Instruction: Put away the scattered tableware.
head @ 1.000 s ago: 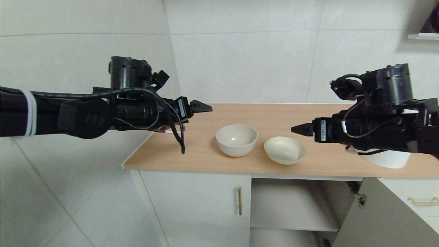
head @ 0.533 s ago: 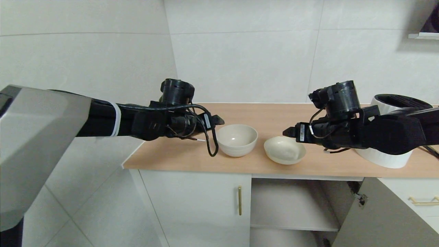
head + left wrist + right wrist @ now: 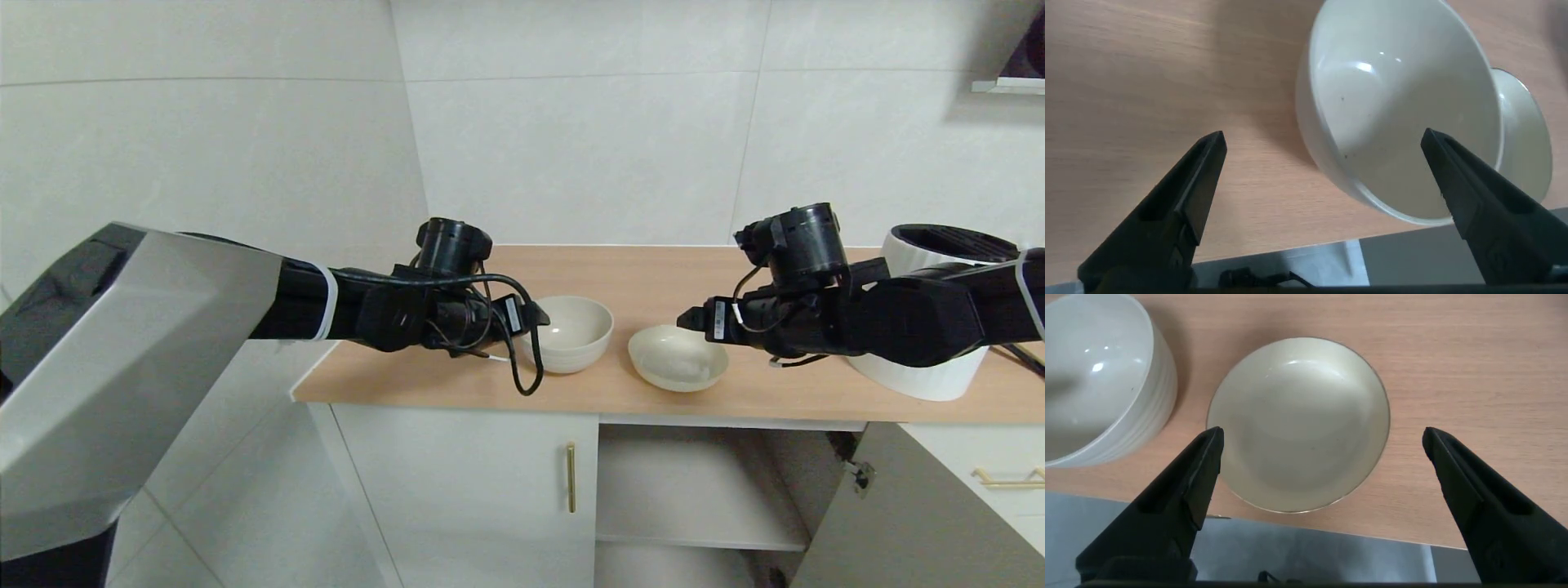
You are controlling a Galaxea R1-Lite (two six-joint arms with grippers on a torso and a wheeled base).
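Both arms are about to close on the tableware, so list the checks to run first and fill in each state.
1. Left hand open: ok, spread wide.
2. Deep white ceramic bowl centred in the left hand's opening: not ok, it sits off to one side.
3. Right hand open: ok, spread wide.
4. Shallow cream ceramic dish centred in the right hand's opening: ok, roughly.
5. Bowl and dish apart on the wooden countertop: ok, a strip of wood shows between them.
6. White cabinet under the counter open to take them: ok, its door stands open.
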